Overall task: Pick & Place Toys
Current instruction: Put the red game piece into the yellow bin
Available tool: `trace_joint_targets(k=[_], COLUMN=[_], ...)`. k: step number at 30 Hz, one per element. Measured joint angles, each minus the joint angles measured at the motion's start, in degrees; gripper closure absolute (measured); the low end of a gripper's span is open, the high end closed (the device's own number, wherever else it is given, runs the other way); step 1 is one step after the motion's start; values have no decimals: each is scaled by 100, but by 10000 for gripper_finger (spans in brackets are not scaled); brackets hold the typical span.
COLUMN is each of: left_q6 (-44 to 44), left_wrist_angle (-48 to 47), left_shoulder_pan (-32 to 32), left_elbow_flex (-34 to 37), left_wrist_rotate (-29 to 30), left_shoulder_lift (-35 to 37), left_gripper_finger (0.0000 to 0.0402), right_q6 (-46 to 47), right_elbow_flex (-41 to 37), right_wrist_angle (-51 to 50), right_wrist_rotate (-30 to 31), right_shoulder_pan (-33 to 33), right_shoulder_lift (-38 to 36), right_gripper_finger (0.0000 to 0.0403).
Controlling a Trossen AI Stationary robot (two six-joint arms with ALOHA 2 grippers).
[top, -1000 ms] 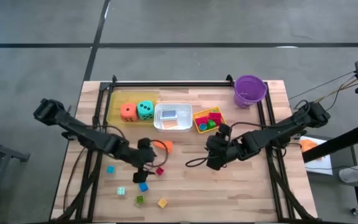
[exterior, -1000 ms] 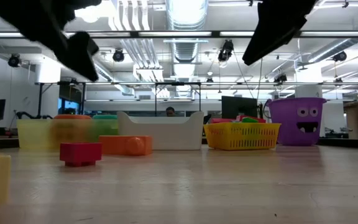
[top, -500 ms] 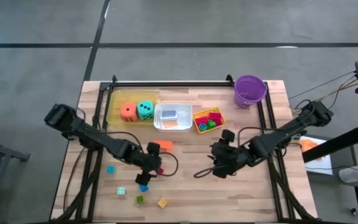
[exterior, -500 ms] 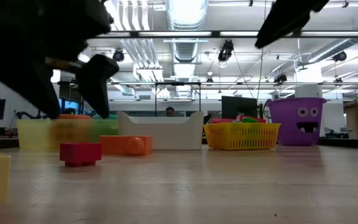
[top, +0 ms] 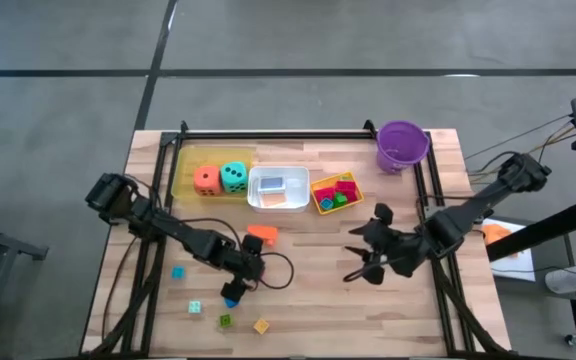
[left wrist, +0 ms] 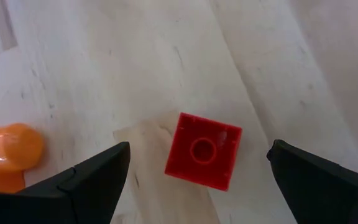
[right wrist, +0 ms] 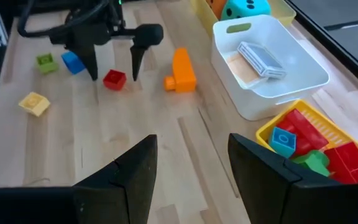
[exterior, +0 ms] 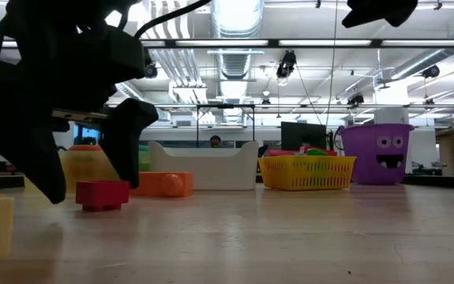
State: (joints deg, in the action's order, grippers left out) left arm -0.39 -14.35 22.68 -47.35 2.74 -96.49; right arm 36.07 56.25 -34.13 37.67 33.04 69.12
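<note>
Near the middle of the tabletop [top: 408, 310], the left gripper [left wrist: 197, 163] has come down over the red block [left wrist: 202, 150], fingers [left wrist: 92, 177] spread wide on both sides of it, not touching yet. It looks ready to grab. The right gripper [right wrist: 191, 165] has pulled back toward the right side, fingers half apart and holding nothing

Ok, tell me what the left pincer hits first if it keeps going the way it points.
The red block: it lies on the table between the open left pincer fingers, seemingly just ahead.
</note>
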Motion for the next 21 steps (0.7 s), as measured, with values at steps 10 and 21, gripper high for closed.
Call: trace_joint_targets(k=[10, 21], left_q6=[-46, 61], left_wrist_angle=[146, 264], left_shoulder_pan=[-18, -82], left_elbow_flex=[0, 0], left_wrist_rotate=[9, 221], left_shoulder_lift=[-4, -70], left_gripper_finger=[102, 182], right_q6=[-2, -4], right_elbow_flex=[-779, -984], right_wrist_angle=[825, 1329], right_wrist_rotate=[-1, 5], right_shoulder_pan=[-4, -60], right_shoulder_lift=[-463, -400], right_gripper_finger=[209, 209])
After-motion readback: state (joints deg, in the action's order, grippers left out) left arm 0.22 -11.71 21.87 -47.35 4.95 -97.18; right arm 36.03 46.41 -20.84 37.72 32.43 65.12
